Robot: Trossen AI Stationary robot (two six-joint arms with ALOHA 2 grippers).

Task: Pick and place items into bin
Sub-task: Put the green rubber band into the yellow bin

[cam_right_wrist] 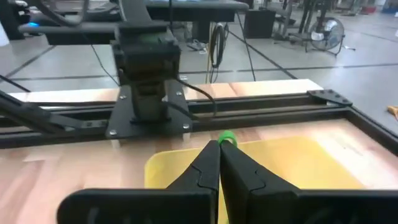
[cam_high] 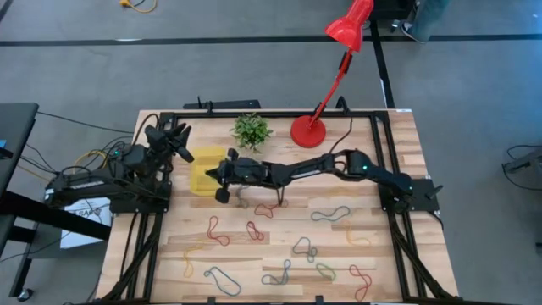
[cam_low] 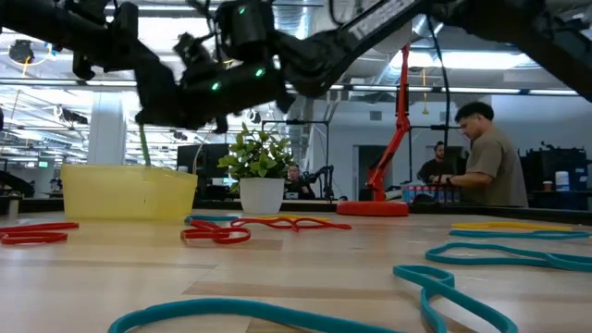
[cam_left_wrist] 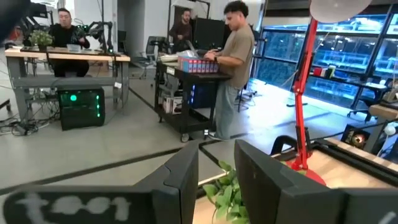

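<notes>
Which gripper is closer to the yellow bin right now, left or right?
Right. The right gripper hangs over the yellow bin, shut on a green band. The left gripper is raised beside the bin's far corner, holding nothing.

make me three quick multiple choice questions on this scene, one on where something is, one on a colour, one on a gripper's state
1. Where is the right gripper?
A. Over the yellow bin
B. Beside the lamp base
C. At the table's near edge

2. What colour is the band pinched in the right gripper?
A. Red
B. Green
C. Blue

3. How do the right gripper's fingers stand?
A. Wide open
B. Shut on the band
C. Shut on the plant

Answers:
1 A: the high view shows the right arm stretched across to the bin, and the right wrist view looks down into it.
2 B: a green loop end sticks out at the fingertips in the right wrist view.
3 B: the two fingers meet with only the band between them.
</notes>
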